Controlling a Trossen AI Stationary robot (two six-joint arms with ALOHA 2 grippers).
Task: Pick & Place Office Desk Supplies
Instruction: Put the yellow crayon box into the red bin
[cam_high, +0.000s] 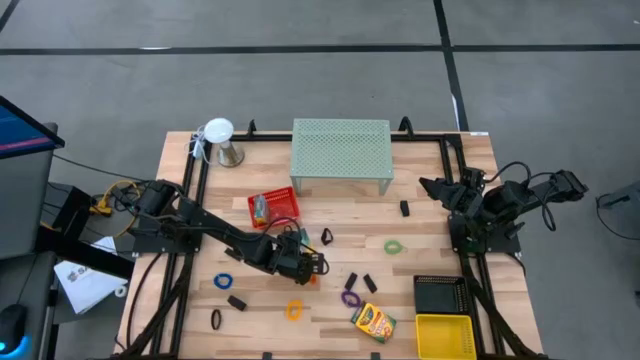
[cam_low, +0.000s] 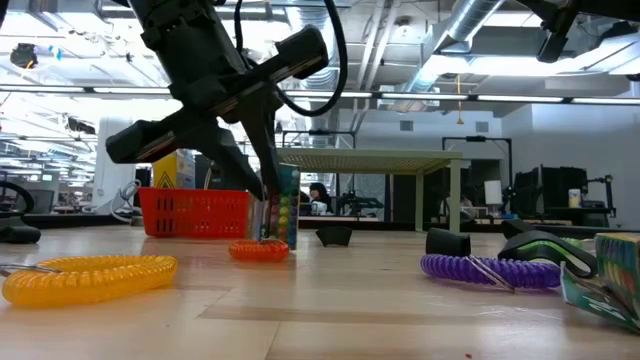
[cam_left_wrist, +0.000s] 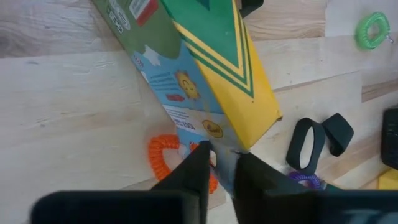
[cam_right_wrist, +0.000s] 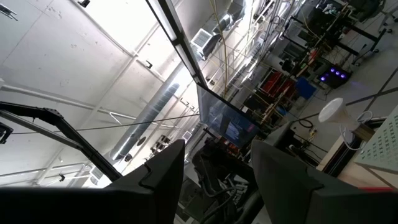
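The left gripper (cam_high: 303, 266) is reaching out over the middle of the table, just below the red tray (cam_high: 273, 208), and its fingers (cam_left_wrist: 194, 169) are pinching the bottom edge of a crayon box (cam_left_wrist: 205, 74). In the low view the box is standing nearly upright beside an orange elastic loop (cam_low: 259, 250), its long axis running away from the jaws. The left arm is clearly the nearer one. Over at the right edge the right gripper (cam_high: 437, 189) is waiting, fingers spread and pointing roughly level across the table, well apart from the supplies
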